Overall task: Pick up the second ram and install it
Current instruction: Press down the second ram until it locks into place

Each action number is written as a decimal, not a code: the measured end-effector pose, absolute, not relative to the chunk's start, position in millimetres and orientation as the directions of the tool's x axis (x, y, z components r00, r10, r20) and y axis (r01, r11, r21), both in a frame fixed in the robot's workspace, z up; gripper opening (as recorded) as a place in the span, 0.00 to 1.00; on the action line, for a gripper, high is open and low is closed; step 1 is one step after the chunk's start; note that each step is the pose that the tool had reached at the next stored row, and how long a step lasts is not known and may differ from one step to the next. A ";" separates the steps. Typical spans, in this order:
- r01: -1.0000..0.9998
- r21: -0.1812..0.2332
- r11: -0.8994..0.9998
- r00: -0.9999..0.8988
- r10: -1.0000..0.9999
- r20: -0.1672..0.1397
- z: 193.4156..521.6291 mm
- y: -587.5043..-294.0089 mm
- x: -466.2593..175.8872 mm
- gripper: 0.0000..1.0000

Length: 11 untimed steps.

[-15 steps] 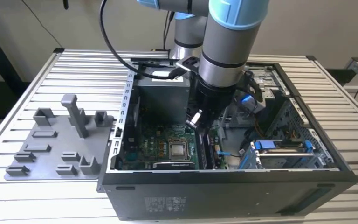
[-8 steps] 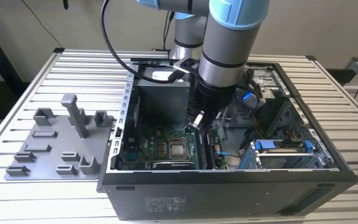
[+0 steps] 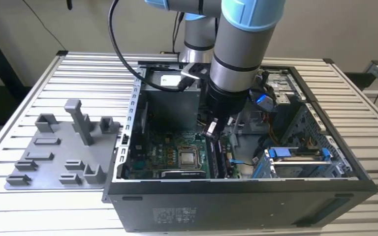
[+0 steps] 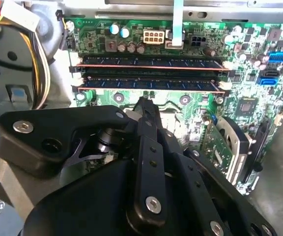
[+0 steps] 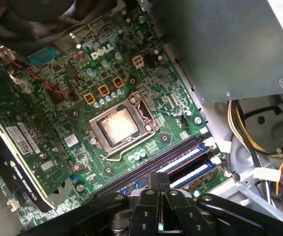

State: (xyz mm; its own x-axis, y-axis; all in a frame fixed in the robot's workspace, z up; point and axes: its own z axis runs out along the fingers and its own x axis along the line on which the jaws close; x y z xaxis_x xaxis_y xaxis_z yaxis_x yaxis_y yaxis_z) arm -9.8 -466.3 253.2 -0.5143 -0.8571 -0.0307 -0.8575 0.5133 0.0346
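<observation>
Two dark ram sticks sit side by side in the motherboard's slots, in both wrist views. The second ram (image 4: 146,84) (image 5: 196,173) is the one closer to my gripper, and it lies level in its slot with the white end latches beside it. My gripper (image 4: 144,102) (image 5: 158,178) hangs just over that stick near its middle. Its black fingers are shut together with nothing between them. Whether the tips touch the stick's top edge I cannot tell. In the exterior view the gripper (image 3: 212,132) reaches down inside the open computer case (image 3: 241,196).
The CPU socket (image 5: 117,125) lies beside the slots and a graphics card (image 5: 18,142) lies beyond it. The grey power supply (image 5: 220,44) and its cable bundle (image 5: 259,128) crowd the other side. A grey fixture plate (image 3: 57,157) with blocks lies at the exterior view's left.
</observation>
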 end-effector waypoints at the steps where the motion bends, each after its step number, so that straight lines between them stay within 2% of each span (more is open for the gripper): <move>1: -0.858 0.035 0.513 -0.514 -0.857 -0.031 253.2 -466.3 -9.8 0.11; 11: -0.872 0.035 0.489 -0.490 -0.871 -0.031 253.2 -466.3 -9.8 0.11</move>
State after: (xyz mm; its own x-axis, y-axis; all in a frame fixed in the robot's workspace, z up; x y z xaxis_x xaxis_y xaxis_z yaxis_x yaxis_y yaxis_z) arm -9.8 -466.3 253.2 -0.4901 -0.8711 -0.0307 -0.8715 0.4891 0.0345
